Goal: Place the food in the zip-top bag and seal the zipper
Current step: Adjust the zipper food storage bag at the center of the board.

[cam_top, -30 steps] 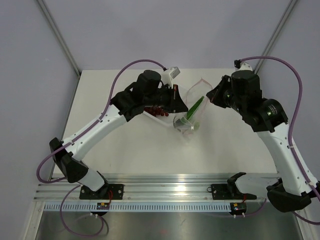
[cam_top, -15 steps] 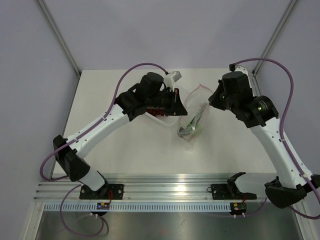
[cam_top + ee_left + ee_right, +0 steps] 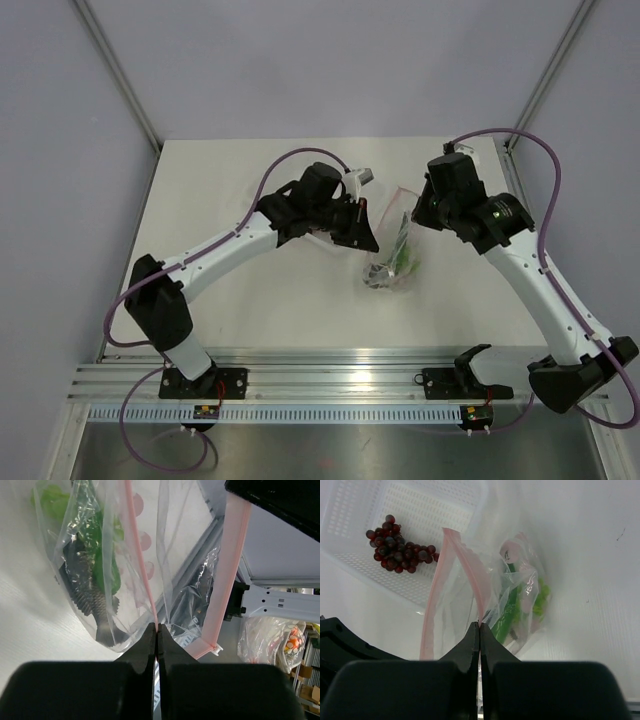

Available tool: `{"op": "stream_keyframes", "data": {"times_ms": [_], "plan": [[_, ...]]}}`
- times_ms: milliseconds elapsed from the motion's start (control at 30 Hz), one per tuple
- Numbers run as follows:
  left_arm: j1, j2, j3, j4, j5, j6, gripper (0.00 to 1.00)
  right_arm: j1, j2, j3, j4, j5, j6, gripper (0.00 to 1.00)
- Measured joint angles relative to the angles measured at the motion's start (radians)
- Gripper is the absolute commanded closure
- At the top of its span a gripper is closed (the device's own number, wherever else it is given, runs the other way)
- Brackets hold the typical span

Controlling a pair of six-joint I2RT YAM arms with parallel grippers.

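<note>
Two robot arms hold one clear, crinkly zip-top bag (image 3: 395,255) between them above a white table (image 3: 260,300). From above, the bag's long axis runs from the far side of the table toward the arm bases. Its mouth is at the far end, and its full bottom sags at the near end.

The left gripper (image 3: 156,627) is at the left side of the bag's mouth. Its two fingers are pressed fully together, pinching one pink strip of the zipper (image 3: 141,570). The right gripper (image 3: 479,625) is at the right side of the mouth. Its fingers are also squeezed together, on the pink strip there. The two pink strips stand apart, so the mouth is unsealed. In the left wrist view, the strip farther from the food ends in one small whitish tab (image 3: 217,650).

Three food items are inside the bag, bunched at its bottom:
- One curved green chili pepper (image 3: 509,611), lying lengthwise along the bag.
- One bright green lettuce piece (image 3: 50,495), beside the pepper.
- One small grey fish (image 3: 85,597), with ridged scales, lying against the bag's wall with its tail toward the pinched strip.

One dark red grape bunch (image 3: 400,555) is outside the bag. It lies in a single white perforated tray (image 3: 435,510) just beside the bag's mouth. The bunch's long axis runs roughly along the tray's longer side.
</note>
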Motion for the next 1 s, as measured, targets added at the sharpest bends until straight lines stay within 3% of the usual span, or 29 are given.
{"op": "stream_keyframes", "data": {"times_ms": [200, 300, 467, 667, 800, 1000], "plan": [[0.000, -0.011, 0.150, 0.018, 0.056, -0.003, 1.00, 0.000, 0.005, 0.187, -0.015, -0.004, -0.015, 1.00], [0.000, -0.063, 0.149, 0.058, 0.064, -0.004, 1.00, 0.000, -0.040, 0.206, 0.007, -0.005, -0.016, 1.00], [0.000, -0.067, 0.027, 0.146, 0.086, -0.019, 1.00, 0.000, -0.103, 0.044, 0.063, -0.006, -0.008, 1.00], [0.000, 0.079, -0.028, 0.080, 0.089, -0.019, 1.00, 0.000, 0.015, -0.115, 0.063, -0.032, 0.013, 1.00], [0.001, 0.070, 0.060, 0.004, 0.077, 0.009, 1.00, 0.000, 0.018, -0.025, 0.021, -0.032, 0.007, 1.00], [0.002, -0.043, 0.140, 0.024, 0.065, 0.035, 1.00, 0.000, -0.077, 0.108, 0.040, -0.023, 0.000, 1.00]]}}
